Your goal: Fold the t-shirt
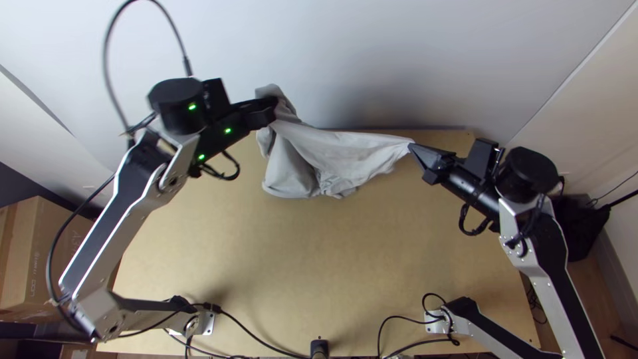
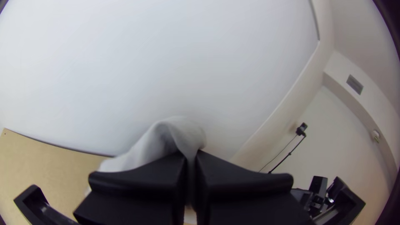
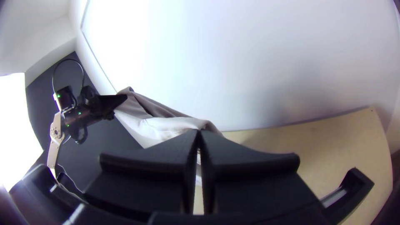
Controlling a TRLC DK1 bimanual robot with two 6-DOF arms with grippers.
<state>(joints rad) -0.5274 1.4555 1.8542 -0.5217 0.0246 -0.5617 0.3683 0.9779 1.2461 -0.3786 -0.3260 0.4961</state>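
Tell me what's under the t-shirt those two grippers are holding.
Along the lower edge of the t-shirt, bare wooden table shows. The patch straight beneath is covered by the cloth, so I can't tell whether anything lies there.

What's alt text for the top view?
A robot's left hand and right hand hold a light grey t-shirt, bunched and drawn out between them, at the far side of a light wooden table. A pale wall rises behind; a cardboard box sits at picture left.
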